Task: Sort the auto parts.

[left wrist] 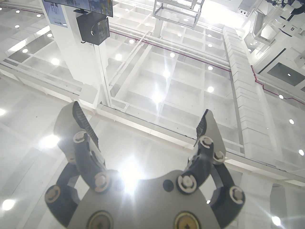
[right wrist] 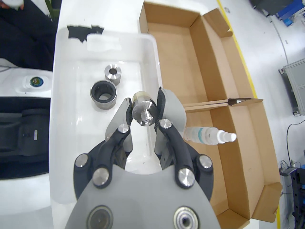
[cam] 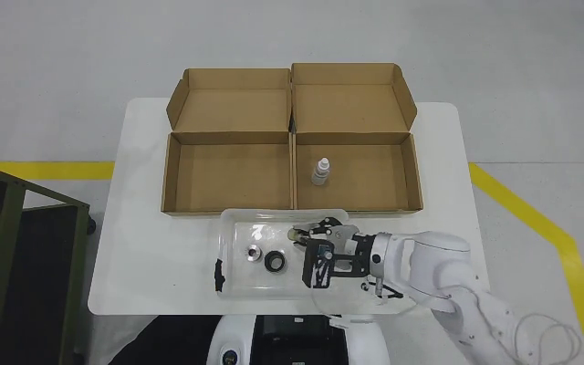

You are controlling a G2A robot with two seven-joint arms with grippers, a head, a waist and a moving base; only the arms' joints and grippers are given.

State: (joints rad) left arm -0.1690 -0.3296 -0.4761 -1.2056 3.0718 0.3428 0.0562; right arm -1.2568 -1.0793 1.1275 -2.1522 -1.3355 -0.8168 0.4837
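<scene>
My right gripper (right wrist: 143, 95) is shut on a silver cylindrical part (right wrist: 141, 111) with a short stem and a pale yellowish end, over the clear plastic tray (right wrist: 71, 129). From above, that gripper (cam: 308, 239) is at the tray's (cam: 228, 219) right half. Inside the tray lie a small silver bushing (right wrist: 113, 72) (cam: 253, 255) and a dark ring bearing (right wrist: 103, 94) (cam: 274, 263). My left gripper (left wrist: 141, 107) is open, holds nothing and points up at the ceiling.
Two open cardboard boxes stand side by side behind the tray. The left box (cam: 228, 173) has nothing in it. The right box (cam: 383, 178) holds a white spray bottle (cam: 320, 171) (right wrist: 207, 135). Black tape (cam: 218, 272) marks the tray's left rim.
</scene>
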